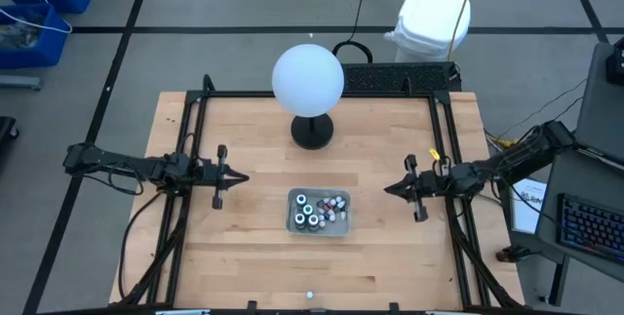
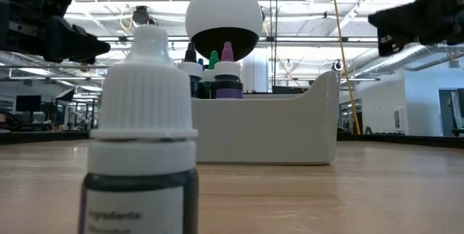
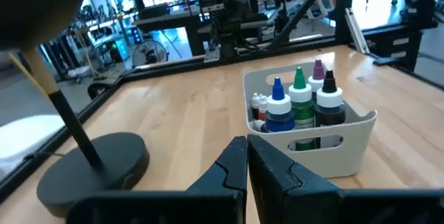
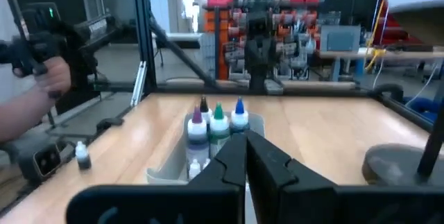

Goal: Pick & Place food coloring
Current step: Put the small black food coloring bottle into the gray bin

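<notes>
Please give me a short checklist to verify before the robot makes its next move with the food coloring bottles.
1. Left gripper shut, empty, left of the tray: ok.
2. Right gripper shut, empty, right of the tray: ok.
3. Four tall food coloring bottles upright in the tray: ok.
4. Loose bottle at the table's front edge, upright, apart from the tray: ok.
5. Globe lamp behind the tray, clear of both arms: ok.
6. Person's hand beyond the table edge: cannot tell if clear.

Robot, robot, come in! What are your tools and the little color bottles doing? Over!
Left tool shut, empty. Right tool shut, empty. Color bottles upright in the grey tray; one bottle alone at the table edge. White globe lamp behind the tray.
</notes>
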`<action>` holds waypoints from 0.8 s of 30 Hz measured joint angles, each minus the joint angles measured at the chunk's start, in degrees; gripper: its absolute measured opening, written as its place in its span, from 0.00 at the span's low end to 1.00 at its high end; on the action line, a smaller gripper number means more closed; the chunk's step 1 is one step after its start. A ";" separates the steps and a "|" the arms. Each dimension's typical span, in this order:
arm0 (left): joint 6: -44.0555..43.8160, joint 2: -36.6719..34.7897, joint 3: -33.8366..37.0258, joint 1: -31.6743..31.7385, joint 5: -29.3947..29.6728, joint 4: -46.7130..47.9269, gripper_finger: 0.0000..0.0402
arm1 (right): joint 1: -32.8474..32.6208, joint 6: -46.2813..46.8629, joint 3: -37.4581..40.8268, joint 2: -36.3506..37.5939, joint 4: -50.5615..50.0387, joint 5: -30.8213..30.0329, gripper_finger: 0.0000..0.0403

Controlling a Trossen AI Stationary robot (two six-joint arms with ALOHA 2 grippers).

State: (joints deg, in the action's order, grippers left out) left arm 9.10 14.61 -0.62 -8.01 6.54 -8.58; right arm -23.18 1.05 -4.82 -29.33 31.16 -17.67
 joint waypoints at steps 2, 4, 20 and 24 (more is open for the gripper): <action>-1.70 0.00 0.00 0.00 0.06 -0.03 0.05 | 0.00 -0.92 1.78 0.47 3.03 0.00 0.00; -6.33 0.01 0.00 -0.01 0.08 -0.19 0.05 | 0.00 -1.63 3.16 1.00 5.62 -0.02 0.00; -15.71 39.28 -23.26 -28.26 17.11 -2.77 0.01 | -0.92 -3.45 3.86 0.56 11.18 2.40 0.00; -19.91 58.61 -41.12 -33.29 22.07 11.16 0.02 | -0.92 0.08 3.87 0.44 13.46 0.97 0.00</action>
State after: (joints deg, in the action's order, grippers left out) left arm -10.82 73.22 -41.74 -41.30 28.61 2.59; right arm -24.10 1.13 -0.95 -28.90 44.62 -16.70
